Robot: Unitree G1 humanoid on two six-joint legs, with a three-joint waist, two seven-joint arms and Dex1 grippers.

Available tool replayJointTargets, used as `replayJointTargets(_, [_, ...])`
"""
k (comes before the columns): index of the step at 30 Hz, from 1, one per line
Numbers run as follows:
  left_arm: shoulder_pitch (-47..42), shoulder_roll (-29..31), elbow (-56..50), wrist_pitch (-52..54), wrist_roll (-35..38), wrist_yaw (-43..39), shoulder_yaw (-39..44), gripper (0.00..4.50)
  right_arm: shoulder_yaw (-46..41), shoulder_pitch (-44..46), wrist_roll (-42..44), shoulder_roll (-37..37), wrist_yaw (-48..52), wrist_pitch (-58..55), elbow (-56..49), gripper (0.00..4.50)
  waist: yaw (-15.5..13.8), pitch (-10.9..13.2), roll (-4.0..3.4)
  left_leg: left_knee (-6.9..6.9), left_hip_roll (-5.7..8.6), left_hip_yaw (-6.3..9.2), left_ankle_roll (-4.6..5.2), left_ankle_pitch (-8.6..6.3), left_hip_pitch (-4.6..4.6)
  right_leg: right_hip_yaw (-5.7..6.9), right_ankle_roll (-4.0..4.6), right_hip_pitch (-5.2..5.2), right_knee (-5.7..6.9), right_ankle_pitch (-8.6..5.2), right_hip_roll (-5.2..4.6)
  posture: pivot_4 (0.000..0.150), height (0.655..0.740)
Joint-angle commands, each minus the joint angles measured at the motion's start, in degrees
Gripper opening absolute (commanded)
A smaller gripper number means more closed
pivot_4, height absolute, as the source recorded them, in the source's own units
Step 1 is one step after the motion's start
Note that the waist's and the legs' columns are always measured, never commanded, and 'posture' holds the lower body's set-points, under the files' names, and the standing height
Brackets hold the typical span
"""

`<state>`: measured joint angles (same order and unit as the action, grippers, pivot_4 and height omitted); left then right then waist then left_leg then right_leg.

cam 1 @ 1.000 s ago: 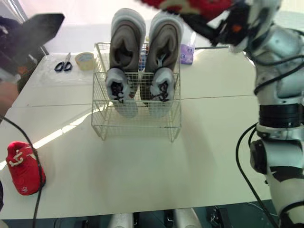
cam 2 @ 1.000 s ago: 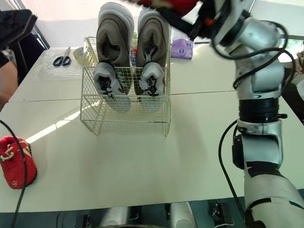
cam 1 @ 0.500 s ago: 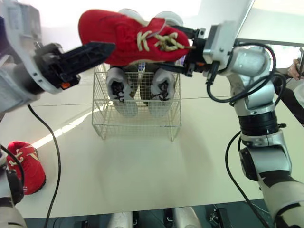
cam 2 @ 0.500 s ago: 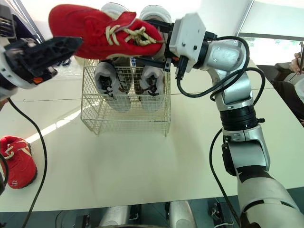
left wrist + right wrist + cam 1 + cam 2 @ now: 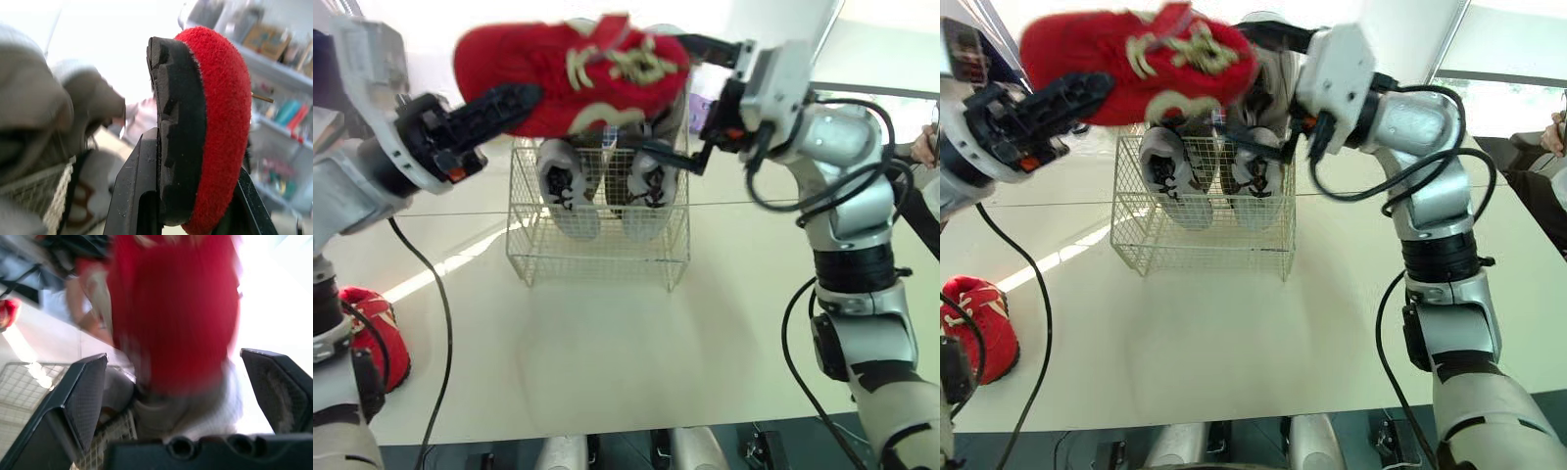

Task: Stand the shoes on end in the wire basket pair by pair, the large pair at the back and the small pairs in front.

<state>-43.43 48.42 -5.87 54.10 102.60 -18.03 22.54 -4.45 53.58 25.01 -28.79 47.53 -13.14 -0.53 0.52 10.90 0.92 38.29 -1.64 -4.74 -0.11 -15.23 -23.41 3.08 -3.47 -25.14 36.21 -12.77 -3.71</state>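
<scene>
A red shoe (image 5: 573,83) with cream laces hangs in the air above the wire basket (image 5: 597,264). My left gripper (image 5: 514,98) is shut on its left end, clamping sole and upper (image 5: 220,122) between the fingers (image 5: 139,196). My right gripper (image 5: 668,95) is open at the shoe's other end, its fingers (image 5: 83,396) spread on either side of the shoe (image 5: 176,318). In the basket a small grey pair (image 5: 563,186) stands on end in front. The large grey-brown pair (image 5: 1271,59) stands behind, mostly hidden by the red shoe. A second red shoe (image 5: 974,323) lies on the table at the left edge.
The basket sits mid-table on the white table (image 5: 607,372), with open surface in front of it. A black cable (image 5: 440,323) hangs from my left arm over the table's left side. A person (image 5: 928,147) shows at the far right edge.
The red shoe came down from the top of the view. My left gripper closed on its left end, my right gripper opened off it, and the shoe rolled slightly.
</scene>
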Motion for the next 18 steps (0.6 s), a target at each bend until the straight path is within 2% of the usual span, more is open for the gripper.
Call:
replayJointTargets(1, [-0.7, -4.0, -4.6, -7.8, 2.1, 4.2, 5.5, 0.34, -12.2, -4.7, 26.0, 6.9, -15.7, -17.6, -7.5, 4.43, 0.0, 0.0, 0.01, 0.00, -0.01, 0.00, 0.00, 0.00, 0.00, 0.00, 0.00, 0.01, 0.01, 0.00, -0.02, 0.150, 0.7400])
replayJointTargets(3, [-1.1, -8.5, -7.4, -11.9, 0.7, 6.6, 5.5, 0.34, -14.8, -7.1, 41.4, 13.6, -24.7, -22.0, -12.1, 4.43, 0.1, 0.0, -0.01, -0.02, -0.03, 0.03, -0.01, 0.00, 0.03, 0.01, 0.02, 0.05, 0.01, 0.00, -0.02, 0.150, 0.7400])
replayJointTargets(6, [-1.4, -14.9, -10.2, -16.2, -0.7, 9.2, 3.7, 0.34, -13.3, -8.0, 50.7, 22.8, -33.9, -22.5, -15.9, 4.43, 0.5, 0.0, -0.07, -0.04, -0.08, -0.03, -0.05, 0.03, 0.05, -0.01, 0.11, -0.01, 0.05, 0.07, 0.03, 0.150, 0.7400])
replayJointTargets(8, [-0.8, -19.8, -11.7, -18.2, -2.5, 9.5, 1.3, 0.34, -8.7, -7.4, 50.1, 29.5, -36.3, -21.5, -17.1, 4.43, 0.5, 0.0, -0.07, -0.04, -0.14, -0.02, -0.02, 0.02, 0.08, 0.00, 0.14, -0.02, 0.09, 0.09, 0.12, 0.150, 0.7400])
replayJointTargets(10, [-0.3, -23.1, -12.2, -19.1, -4.2, 9.6, -0.4, 0.34, -6.2, -6.5, 48.7, 32.9, -36.8, -20.7, -17.6, 4.43, 0.3, 0.0, -0.07, -0.04, -0.14, 0.03, 0.08, -0.03, 0.08, 0.00, 0.16, -0.02, 0.13, 0.10, 0.22, 0.150, 0.7400])
replayJointTargets(14, [0.8, -25.7, -13.7, -18.6, -4.8, 9.9, -2.8, 0.34, -3.6, -4.5, 44.8, 33.8, -34.7, -18.4, -16.1, 4.43, 0.0, 0.0, -0.01, 0.00, -0.08, 0.06, 0.23, -0.08, 0.03, 0.03, 0.16, 0.00, 0.10, 0.11, 0.31, 0.150, 0.7400])
replayJointTargets(18, [3.4, -26.0, -15.6, -17.4, -6.5, 10.0, -5.0, 0.34, -3.5, -2.0, 43.0, 33.3, -32.8, -16.7, -13.9, 4.43, 0.1, 0.0, 0.02, 0.03, -0.03, 0.03, 0.36, -0.15, 0.01, 0.03, 0.13, 0.04, 0.00, 0.13, 0.25, 0.150, 0.7400])
